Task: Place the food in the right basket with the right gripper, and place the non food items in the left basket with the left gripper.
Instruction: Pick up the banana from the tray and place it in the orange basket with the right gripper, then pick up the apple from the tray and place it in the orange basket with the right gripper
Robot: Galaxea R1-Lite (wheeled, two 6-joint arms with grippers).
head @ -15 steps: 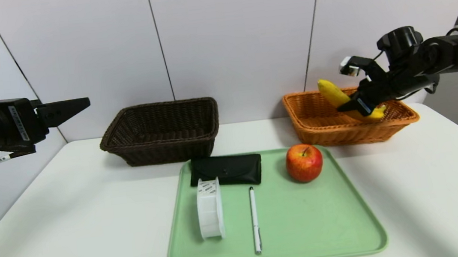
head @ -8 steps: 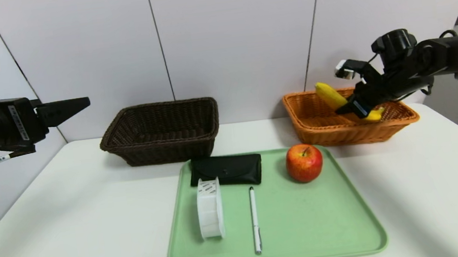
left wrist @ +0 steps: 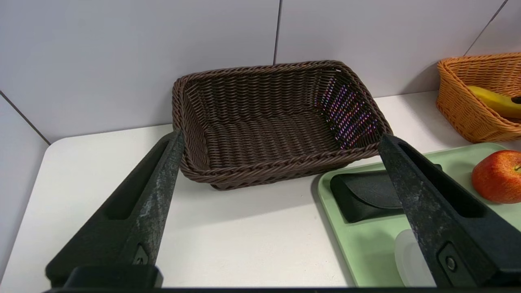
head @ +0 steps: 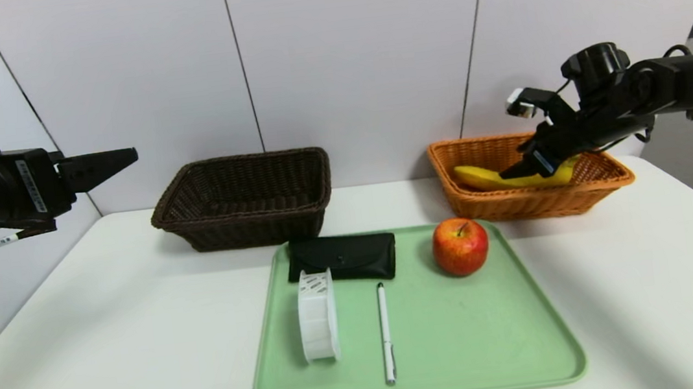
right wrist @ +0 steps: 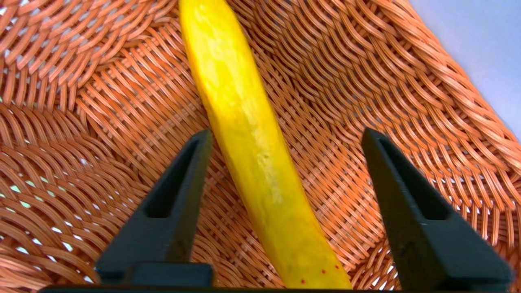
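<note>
Black and spread apart, the fingers of the right hand (right wrist: 285, 138) stand on either side of the banana (right wrist: 248, 134) without touching it, so the fruit is released and lies flat on the woven floor of the orange basket (head: 520, 204). From the head view that hand (head: 523, 168) hangs just over the basket's right half, angled downward, with the banana (head: 495, 179) stretched along the basket's bottom beneath it. Near the basket's front left corner, on the green tray (head: 470, 363), sits the red apple (head: 460, 246). Farther left on the tray lies the black pouch (head: 342, 257) along the back edge, with the white spool (head: 317, 315) standing on its rim just in front of it and the white pen (head: 386, 332) lying lengthwise beside the spool. Behind the tray's left corner, on the white bench (head: 107, 326), stands the dark brown basket (head: 243, 200), with nothing in it. The left hand (head: 114, 162) is held level at the far left, well above the bench, its fingers wide apart and grasping nothing; its wrist view looks between them (left wrist: 281, 142) onto the dark basket (left wrist: 268, 122).
</note>
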